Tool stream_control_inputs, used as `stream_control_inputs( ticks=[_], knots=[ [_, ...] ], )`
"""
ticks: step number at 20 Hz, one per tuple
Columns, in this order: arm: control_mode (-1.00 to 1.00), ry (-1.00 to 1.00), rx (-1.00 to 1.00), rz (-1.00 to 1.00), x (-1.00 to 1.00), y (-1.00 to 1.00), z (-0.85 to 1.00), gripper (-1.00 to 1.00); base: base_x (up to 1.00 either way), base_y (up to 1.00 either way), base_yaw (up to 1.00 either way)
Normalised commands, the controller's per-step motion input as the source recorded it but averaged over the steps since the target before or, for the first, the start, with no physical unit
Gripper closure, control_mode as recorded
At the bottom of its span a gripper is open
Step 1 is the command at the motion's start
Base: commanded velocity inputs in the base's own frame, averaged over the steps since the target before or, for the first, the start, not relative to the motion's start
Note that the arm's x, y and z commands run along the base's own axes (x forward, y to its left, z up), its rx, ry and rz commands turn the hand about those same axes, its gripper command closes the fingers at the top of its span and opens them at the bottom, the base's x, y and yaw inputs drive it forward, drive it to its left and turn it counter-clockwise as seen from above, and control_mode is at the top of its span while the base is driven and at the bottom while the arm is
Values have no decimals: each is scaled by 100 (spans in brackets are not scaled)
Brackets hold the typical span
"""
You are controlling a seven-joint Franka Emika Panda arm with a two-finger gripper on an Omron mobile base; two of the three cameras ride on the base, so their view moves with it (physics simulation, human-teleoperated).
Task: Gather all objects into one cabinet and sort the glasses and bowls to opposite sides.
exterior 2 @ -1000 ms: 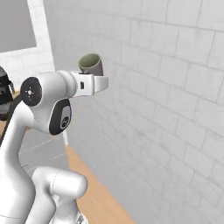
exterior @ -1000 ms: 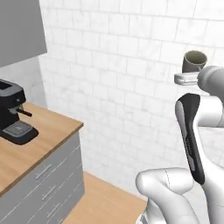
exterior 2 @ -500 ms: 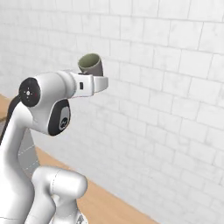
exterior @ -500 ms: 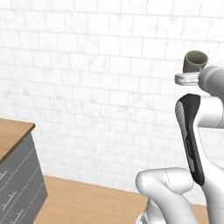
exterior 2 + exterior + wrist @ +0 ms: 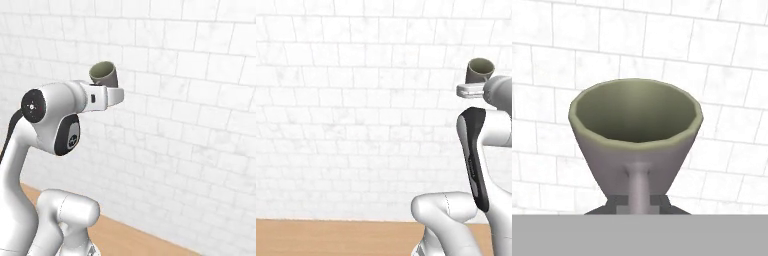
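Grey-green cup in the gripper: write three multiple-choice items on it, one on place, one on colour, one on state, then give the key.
1. Where is the cup?
A. Carried high at the end of the arm, in front of the white tiled wall
B. Standing on the wooden floor
C. Inside a sink

2. What colour is the cup's inside?
A. Bright orange
B. Dull grey-green
C. Black

3. How does the cup stand?
A. Upside down
B. Lying on its side
C. Mouth up, its handle toward the hand camera

Key:
1 A, both base views show the cup atop the raised hand, with tiles behind it.
2 B, the hand view looks into a grey-green hollow.
3 C, the open rim is on top and the handle runs down the near side, where the gripper is shut on it.
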Motion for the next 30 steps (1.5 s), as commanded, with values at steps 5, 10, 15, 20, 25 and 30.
stream_control_inputs(
  ticks=[5, 10, 15, 20, 25, 30],
  knots=[
    [100, 0, 0, 0, 0, 0, 0, 100, 0, -100, -30],
    [100, 0, 0, 0, 0, 0, 0, 100, 0, -100, -31],
    [100, 0, 0, 0, 0, 0, 0, 100, -4, -100, -26],
    [100, 0, 0, 0, 0, 0, 0, 100, -1, -100, -27],
    [100, 0, 0, 0, 0, 0, 0, 100, 23, -100, -34],
    [100, 0, 0, 0, 0, 0, 0, 100, 41, -100, -45]
  ],
)
